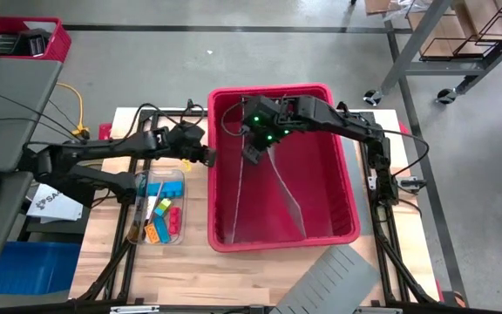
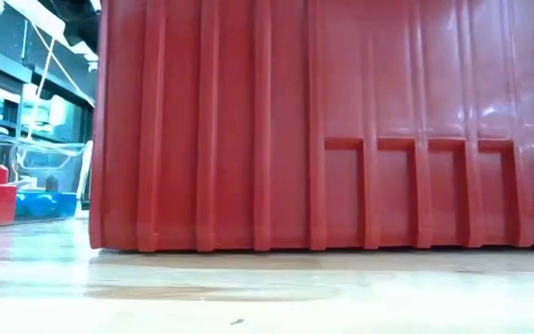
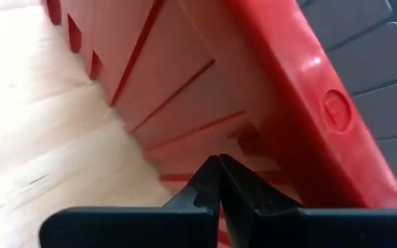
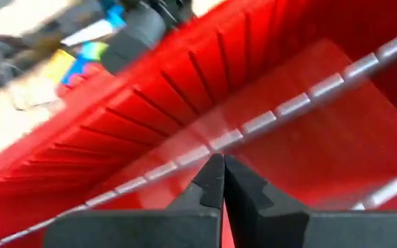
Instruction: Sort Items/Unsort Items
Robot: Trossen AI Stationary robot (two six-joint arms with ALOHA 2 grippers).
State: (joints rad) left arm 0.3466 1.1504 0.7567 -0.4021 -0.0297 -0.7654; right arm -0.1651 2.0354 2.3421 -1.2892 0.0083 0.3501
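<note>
Even overhead light fell on my table (image 1: 234,262), shadows soft. Glare washed the wood white at upper left in my left wrist view. My right wrist view smeared with blur; highlights streaked the red bin (image 2: 341,121) at upper right, low view.

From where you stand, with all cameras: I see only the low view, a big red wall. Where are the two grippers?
Observer: The left gripper is shut and empty, just outside the left wall of the red bin.
Operator: And the right one?
Observer: The right gripper is shut too, inside the bin near its left wall, beside a clear divider sheet.
Operator: Where are the items?
Observer: Coloured blocks lie in a clear tray on the table, left of the bin. I see none in the bin.
</note>
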